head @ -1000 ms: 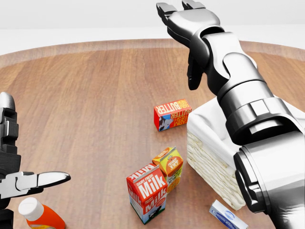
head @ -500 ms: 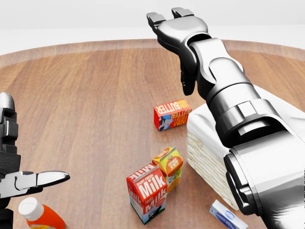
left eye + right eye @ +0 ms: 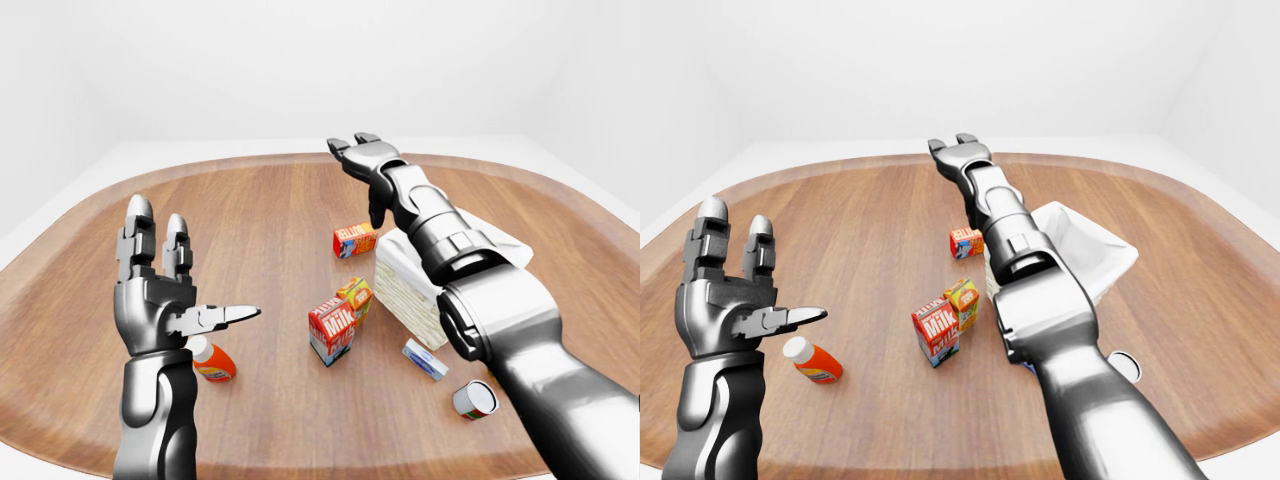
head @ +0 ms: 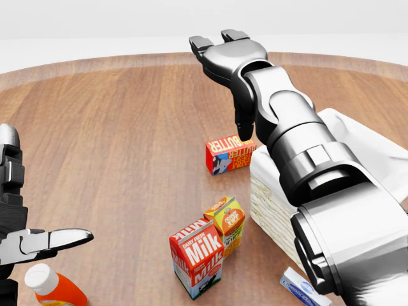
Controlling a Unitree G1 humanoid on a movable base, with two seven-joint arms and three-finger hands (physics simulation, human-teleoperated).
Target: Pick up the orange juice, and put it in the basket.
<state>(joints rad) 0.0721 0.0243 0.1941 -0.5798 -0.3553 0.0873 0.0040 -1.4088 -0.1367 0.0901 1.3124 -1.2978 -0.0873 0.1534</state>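
The orange juice is a small orange carton standing on the wooden table, touching the taller red milk carton to its left. Just right of it sits the white woven basket with a cloth lining, partly hidden by my right arm. My right hand is open and raised over the table beyond the red butter box, well above the juice in the head view, with its thumb hanging down. My left hand stands open at the left, fingers up, holding nothing.
An orange bottle with a white cap lies under my left hand. A blue-and-white box and a tipped can lie near the basket's lower side. The table's rim curves along the top of the head view.
My right hand has swung to the left and a little lower, its thumb now reaching down to the butter box. The left hand and all objects have stayed put.
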